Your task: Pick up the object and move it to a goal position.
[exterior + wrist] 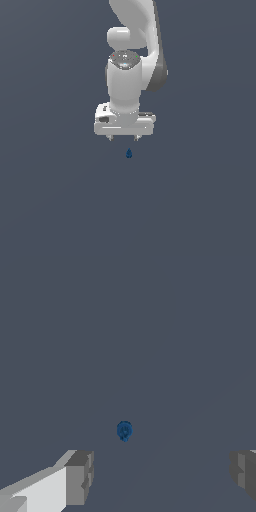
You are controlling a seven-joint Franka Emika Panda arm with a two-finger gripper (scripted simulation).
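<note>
The object (129,153) is a tiny dark blue teardrop-shaped piece on the grey floor, just below the white gripper (123,138) in the exterior view. The gripper points down, is open and holds nothing, with its short fingertips (111,138) apart. In the wrist view the object (124,431) shows as a small blue blob lying ahead of the gap between the two grey fingers (80,476), clear of both. The gripper (160,476) is not touching it.
The white arm (132,55) rises from the gripper toward the top of the exterior view. A plain dark grey floor (50,200) fills the rest of both views.
</note>
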